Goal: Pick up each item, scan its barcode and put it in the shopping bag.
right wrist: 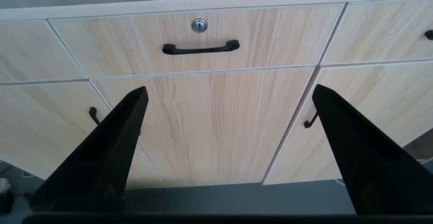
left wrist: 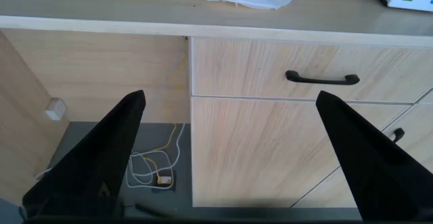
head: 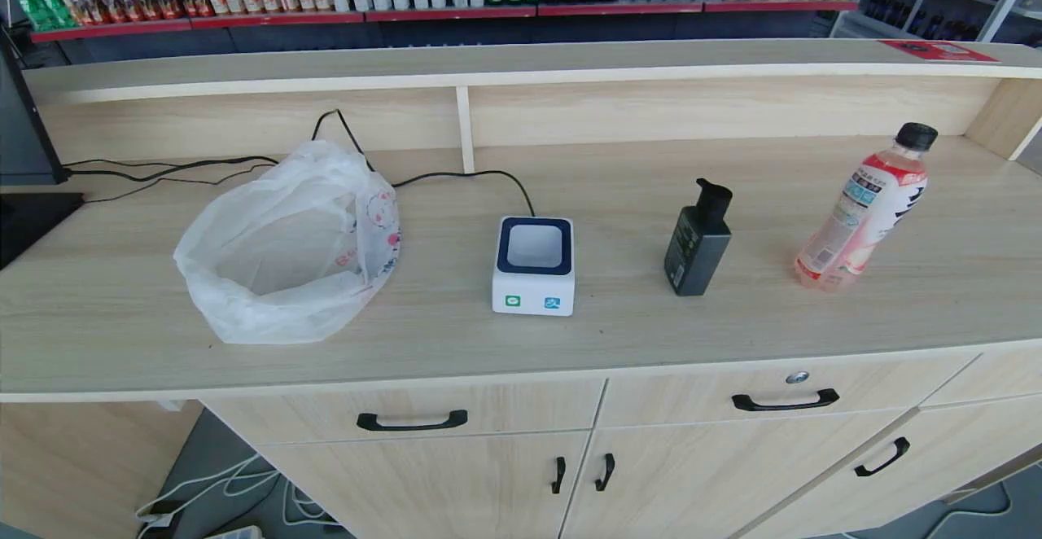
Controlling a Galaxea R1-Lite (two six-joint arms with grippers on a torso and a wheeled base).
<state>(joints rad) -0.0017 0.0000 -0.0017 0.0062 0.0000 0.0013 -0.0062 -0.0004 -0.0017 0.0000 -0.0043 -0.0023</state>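
Below counter (head: 619, 335), left claw (left wrist: 230, 93), right claw (right wrist: 230, 88) agape

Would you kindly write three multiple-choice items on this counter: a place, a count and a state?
1. Where is the scanner? A. between the shopping bag and the black pump bottle B. inside the bag C. on the upper ledge
2. How many items wait on the counter for scanning? A. one B. two C. four
3. What state is the shopping bag in? A. tied shut B. open, apparently empty C. open, holding a bottle
Key: 1 A, it stands between them; 2 B, the black pump bottle and the pink drink bottle; 3 B, its mouth gapes and nothing shows inside.
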